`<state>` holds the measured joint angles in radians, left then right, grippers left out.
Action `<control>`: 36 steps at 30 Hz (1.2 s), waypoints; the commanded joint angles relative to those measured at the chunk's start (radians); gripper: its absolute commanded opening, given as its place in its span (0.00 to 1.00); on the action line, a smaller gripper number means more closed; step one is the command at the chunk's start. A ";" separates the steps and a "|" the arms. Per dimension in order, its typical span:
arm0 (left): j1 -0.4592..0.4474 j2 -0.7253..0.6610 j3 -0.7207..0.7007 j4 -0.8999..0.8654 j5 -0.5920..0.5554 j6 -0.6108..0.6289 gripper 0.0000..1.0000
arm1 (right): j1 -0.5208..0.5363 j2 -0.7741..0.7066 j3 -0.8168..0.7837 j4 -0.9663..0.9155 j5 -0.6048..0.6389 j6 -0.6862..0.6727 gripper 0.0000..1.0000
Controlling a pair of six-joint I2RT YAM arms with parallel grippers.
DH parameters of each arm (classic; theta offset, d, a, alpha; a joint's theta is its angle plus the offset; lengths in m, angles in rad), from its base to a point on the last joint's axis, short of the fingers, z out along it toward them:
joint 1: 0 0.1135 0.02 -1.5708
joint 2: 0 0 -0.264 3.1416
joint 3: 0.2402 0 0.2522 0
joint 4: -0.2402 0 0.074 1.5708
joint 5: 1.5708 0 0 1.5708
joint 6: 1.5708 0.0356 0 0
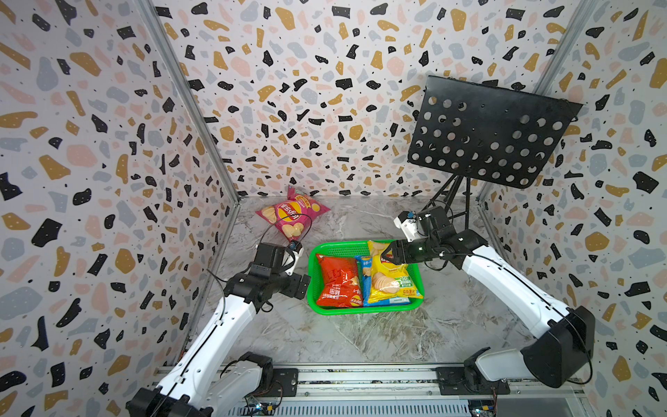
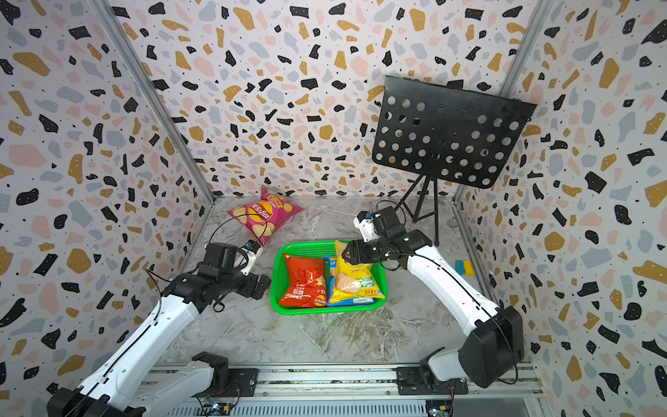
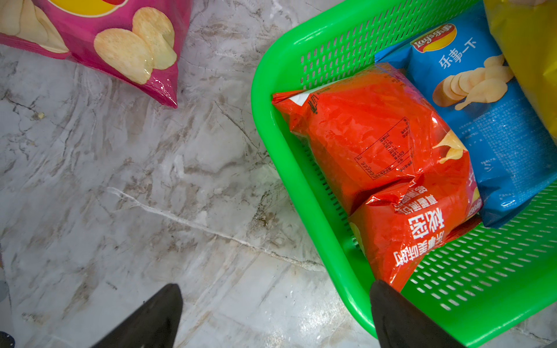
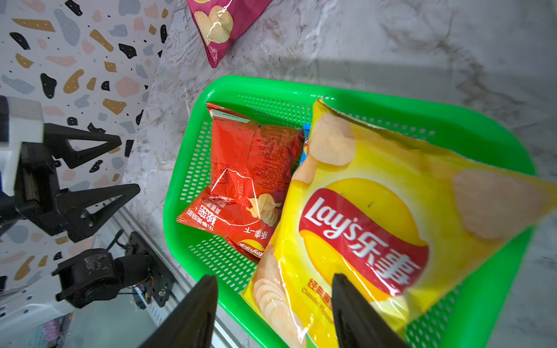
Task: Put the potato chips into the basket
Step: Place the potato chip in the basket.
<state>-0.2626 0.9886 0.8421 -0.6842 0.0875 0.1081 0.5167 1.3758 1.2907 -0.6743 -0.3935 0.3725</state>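
Note:
The green basket (image 1: 361, 311) (image 2: 325, 310) sits mid-table and holds three potato chips bags: red (image 1: 337, 281) (image 3: 376, 144) on the left, and blue (image 1: 363, 278) (image 3: 482, 105) mostly covered by yellow (image 1: 391, 279) (image 4: 376, 211). The large magenta-pink bag (image 1: 290, 216) (image 2: 263, 216) lies on the table at the back left, outside the basket. My right gripper (image 1: 388, 254) (image 4: 274, 276) hovers over the yellow bag's far end, jaws apart, pinching nothing. My left gripper (image 1: 305, 285) (image 3: 275, 287) stands wide open by the basket's left rim (image 3: 271, 150), holding nothing.
A black perforated music stand (image 1: 487, 133) rises at the back right on thin legs. A small blue-and-yellow block (image 2: 463, 267) lies by the right wall. Patterned walls close three sides, and a metal rail (image 1: 361, 379) runs along the front.

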 commanded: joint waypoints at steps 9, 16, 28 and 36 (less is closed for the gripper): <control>0.006 -0.002 -0.012 0.034 -0.017 -0.012 1.00 | 0.109 -0.030 -0.095 -0.135 0.180 -0.070 0.37; 0.005 -0.001 -0.014 0.034 -0.017 -0.012 1.00 | 0.112 -0.036 -0.183 -0.100 0.219 -0.074 0.39; 0.005 -0.008 -0.010 0.030 -0.014 -0.002 1.00 | 0.112 -0.056 -0.155 -0.149 0.185 -0.098 0.51; 0.005 0.026 0.079 0.015 -0.038 0.136 1.00 | 0.112 -0.134 -0.009 -0.184 0.179 -0.084 0.58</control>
<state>-0.2626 0.9936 0.8562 -0.6899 0.0746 0.1753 0.6285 1.2922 1.2182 -0.8227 -0.2123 0.2836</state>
